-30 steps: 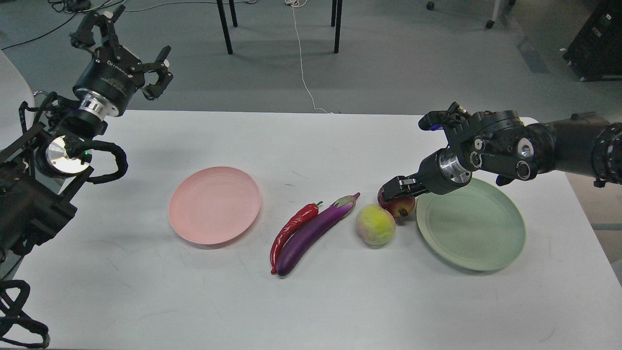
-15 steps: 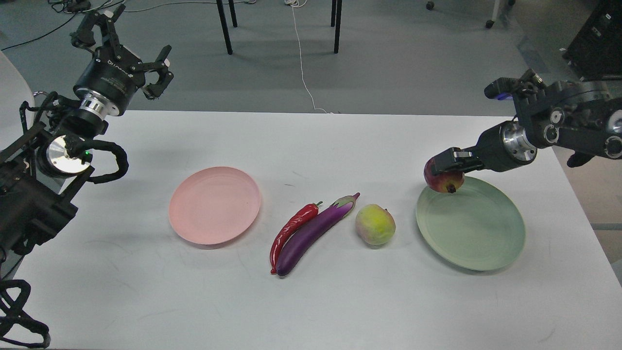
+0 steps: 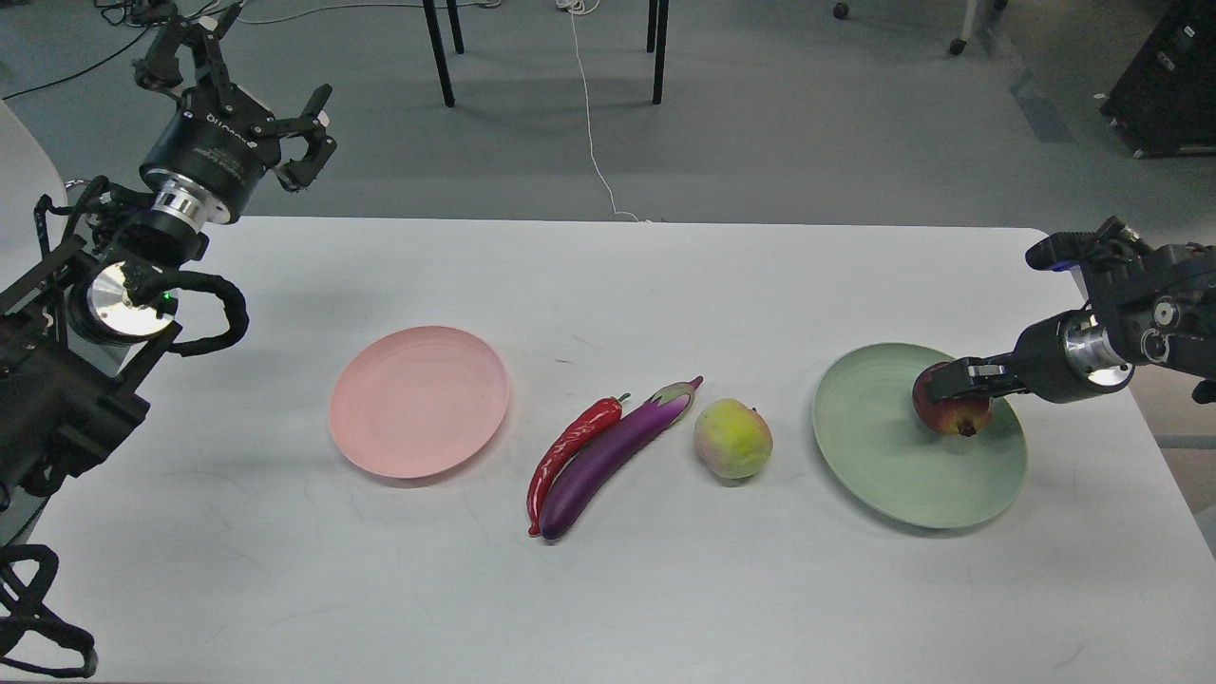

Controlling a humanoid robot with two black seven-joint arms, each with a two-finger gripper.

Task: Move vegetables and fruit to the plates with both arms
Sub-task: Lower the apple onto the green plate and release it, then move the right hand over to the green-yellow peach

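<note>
My right gripper [image 3: 950, 391] is opening around the dark red pomegranate [image 3: 953, 414], which rests on the right part of the pale green plate [image 3: 893, 456]. The yellow-green peach [image 3: 732, 438] sits on the table left of that plate. The purple eggplant [image 3: 617, 446] and the red chili [image 3: 570, 446] lie side by side at the table's middle. The pale pink plate [image 3: 418, 399] is bare, left of them. My left gripper [image 3: 252, 66] is open and raised beyond the table's far left corner.
The white table [image 3: 608, 589] ends close to the right of the green plate. Chair legs [image 3: 437, 52] and a white cable [image 3: 594, 142] are on the floor behind the table.
My right gripper lifted the pomegranate from beside the peach and carried it right, over the green plate. My left arm barely moved.
</note>
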